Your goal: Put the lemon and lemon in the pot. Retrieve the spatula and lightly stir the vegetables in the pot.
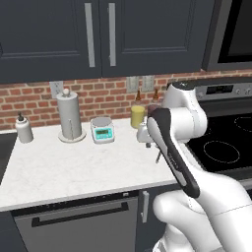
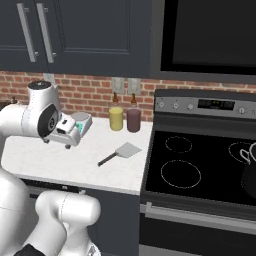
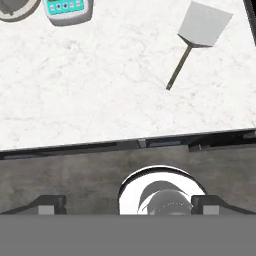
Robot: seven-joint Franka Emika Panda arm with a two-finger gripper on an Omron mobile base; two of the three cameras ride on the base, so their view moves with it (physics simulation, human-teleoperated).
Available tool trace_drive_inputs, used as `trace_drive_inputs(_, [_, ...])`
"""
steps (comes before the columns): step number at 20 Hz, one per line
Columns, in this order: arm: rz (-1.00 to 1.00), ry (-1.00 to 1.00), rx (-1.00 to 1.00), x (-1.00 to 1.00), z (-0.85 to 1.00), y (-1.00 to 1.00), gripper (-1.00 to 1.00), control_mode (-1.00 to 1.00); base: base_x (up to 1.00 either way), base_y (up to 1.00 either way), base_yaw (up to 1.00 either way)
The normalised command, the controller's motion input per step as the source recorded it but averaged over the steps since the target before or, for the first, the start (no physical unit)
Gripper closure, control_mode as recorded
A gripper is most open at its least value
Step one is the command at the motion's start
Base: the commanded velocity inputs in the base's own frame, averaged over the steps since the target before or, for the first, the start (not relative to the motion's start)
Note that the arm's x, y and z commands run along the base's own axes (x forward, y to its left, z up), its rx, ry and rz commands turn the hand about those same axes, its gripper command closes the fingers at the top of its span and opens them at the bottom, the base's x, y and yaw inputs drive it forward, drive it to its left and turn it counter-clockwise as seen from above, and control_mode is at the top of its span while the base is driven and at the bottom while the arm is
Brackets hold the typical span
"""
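1. The spatula (image 2: 121, 152) lies flat on the white marble counter (image 2: 60, 160), blade toward the stove (image 2: 200, 165) and dark handle pointing back toward the counter's front edge; the right base view shows it whole.
2. In the hand view the same spatula (image 3: 197, 37) sits at the upper right, well clear of the gripper (image 3: 127, 206), whose two finger tips stand far apart at the bottom corners with nothing between them.
3. The left base view hides most of the spatula behind the white arm (image 1: 172, 142); a short piece of dark handle (image 1: 157, 157) peeks out just below the wrist.
4. The pot (image 2: 248, 172) appears at the far right edge of the right base view, on the stove's right side; what is inside it cannot be made out.
5. The left base view offers the paper-towel holder (image 1: 70, 118) and soap bottle (image 1: 23, 129) along the brick wall.
6. A small teal-faced scale (image 1: 102, 129) sits near the wall; the hand view catches it (image 3: 67, 10) at its top edge.
7. A pale-yellow jar (image 2: 116, 119) and a darker jar (image 2: 133, 120) stand side by side just beside the stove.
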Motion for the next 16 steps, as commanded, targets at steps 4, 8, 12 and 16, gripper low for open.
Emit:
trace_drive_inputs(4, [-0.08,0.14,0.0,0.21,-0.39,-0.05,-1.0,-1.0,0.0,0.0,0.0])
trace_drive_inputs(8, [-0.19,0.12,0.0,0.13,-0.35,-0.02,-1.0,-1.0,0.0,0.0,0.0])
trace_drive_inputs(12, [-0.26,0.09,-0.02,0.36,-0.36,-0.39,-1.0,-1.0,0.0,0.0,0.0])
trace_drive_inputs(16, [-0.2,0.08,-0.04,0.44,-0.32,-0.55,-1.0,-1.0,0.0,0.0,0.0])
